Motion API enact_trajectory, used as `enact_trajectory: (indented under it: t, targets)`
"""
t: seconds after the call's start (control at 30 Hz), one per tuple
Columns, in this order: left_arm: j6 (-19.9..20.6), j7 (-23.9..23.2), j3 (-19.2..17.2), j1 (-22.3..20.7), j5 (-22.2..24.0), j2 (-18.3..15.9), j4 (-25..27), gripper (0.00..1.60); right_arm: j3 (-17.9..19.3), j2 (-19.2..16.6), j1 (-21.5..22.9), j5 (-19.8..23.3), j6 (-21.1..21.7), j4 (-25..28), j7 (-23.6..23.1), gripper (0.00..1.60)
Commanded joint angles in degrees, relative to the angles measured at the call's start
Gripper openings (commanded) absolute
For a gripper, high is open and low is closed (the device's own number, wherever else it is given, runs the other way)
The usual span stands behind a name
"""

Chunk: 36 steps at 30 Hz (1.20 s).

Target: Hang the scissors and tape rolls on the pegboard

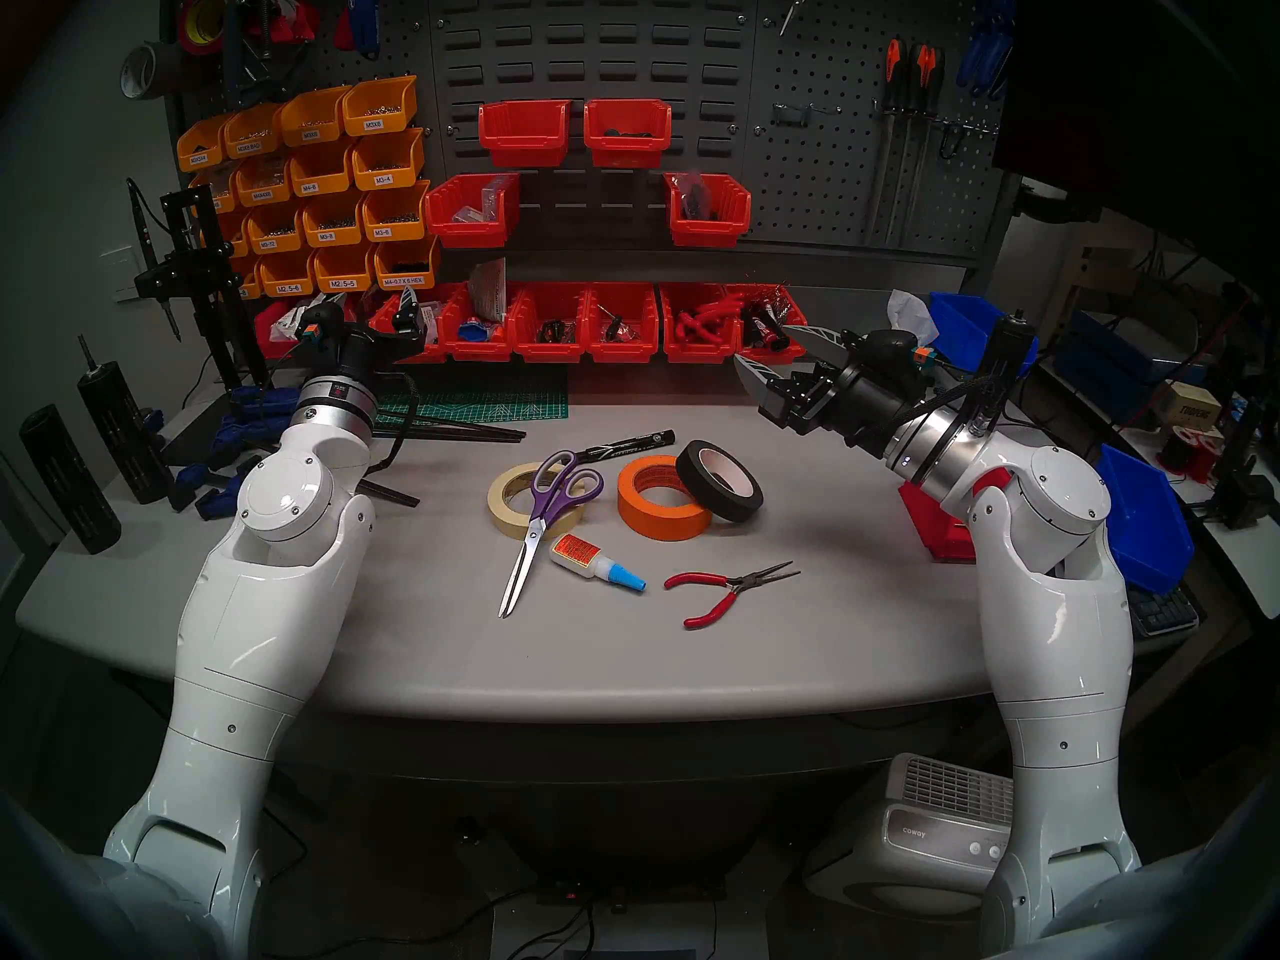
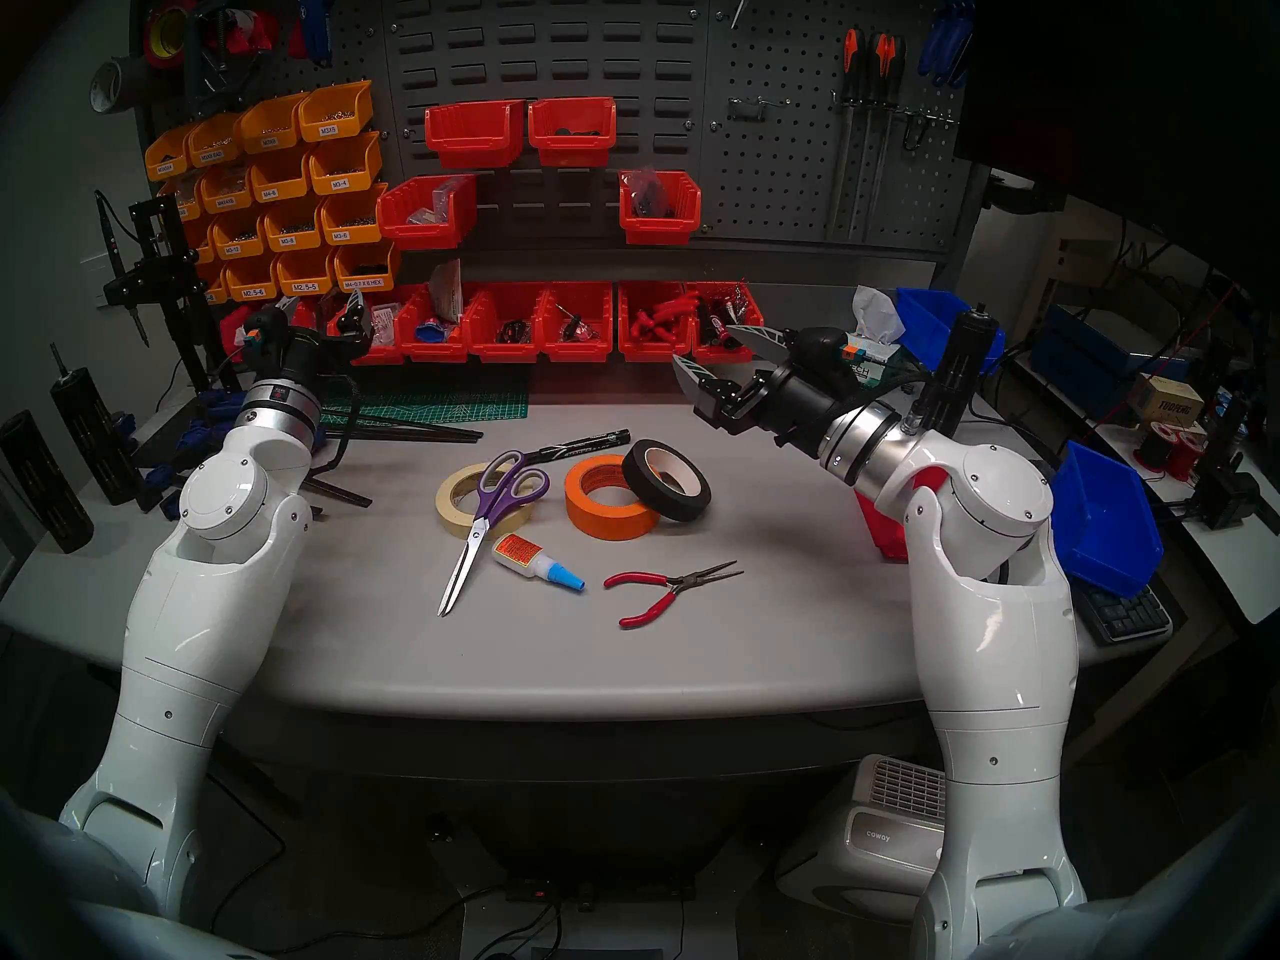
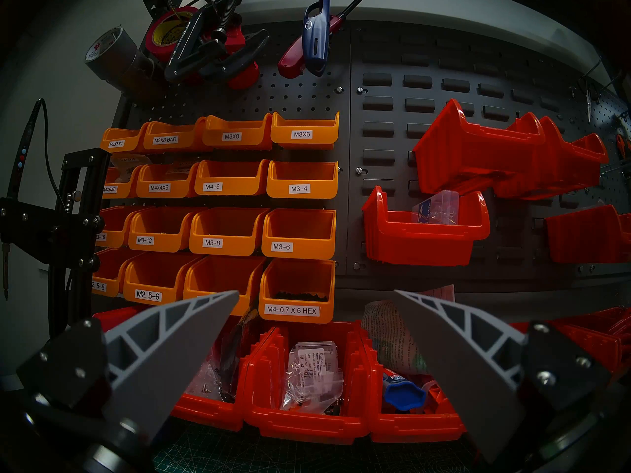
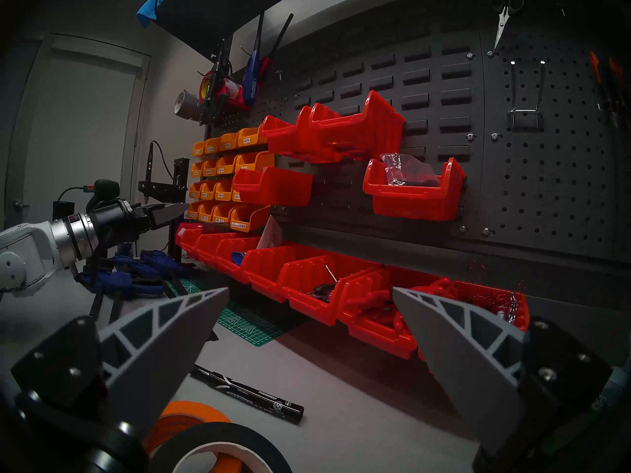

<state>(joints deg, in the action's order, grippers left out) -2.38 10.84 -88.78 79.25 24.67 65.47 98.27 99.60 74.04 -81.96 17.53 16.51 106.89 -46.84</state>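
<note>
The purple-handled scissors (image 1: 547,508) lie on the grey table, handles resting on the cream tape roll (image 1: 537,498), blades pointing toward me. To their right an orange tape roll (image 1: 661,498) lies flat, and a black roll with a white core (image 1: 720,480) leans on it. The pegboard (image 1: 866,127) with wire hooks and orange-and-black-handled tools fills the back right wall. My right gripper (image 1: 772,352) hovers open and empty above the table, behind and right of the black roll (image 4: 218,445). My left gripper (image 1: 409,307) is open and empty at the back left, facing the bins.
A black marker (image 1: 627,444), a glue bottle (image 1: 596,560) and red-handled pliers (image 1: 727,588) lie among the task items. Red bins (image 1: 589,321) line the back of the table, orange bins (image 1: 325,190) hang at left. Blue bins (image 1: 1143,515) and a red block sit at right.
</note>
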Motion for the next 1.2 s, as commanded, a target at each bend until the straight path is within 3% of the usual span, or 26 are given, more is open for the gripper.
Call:
enact_trajectory:
  t: [0.0,0.6,1.17]
  targets:
    - [-0.67,0.09,-0.42,-1.83,-0.05,0.0,1.52,1.6,-0.13,-0.51,-0.25,-0.68,0.36,0.87,0.18,1.6]
    - [-0.66,0.08,-0.43,-1.82,-0.04,-0.01,1.52,1.6,0.91,-2.02,-2.24,-0.45,1.76,1.77,-2.62,1.6]
    - [-0.65,0.07,-0.43,-1.82,-0.04,0.0,1.52,1.6,2.8,-3.33,-2.3,1.21,5.77,4.58,-6.32,1.6]
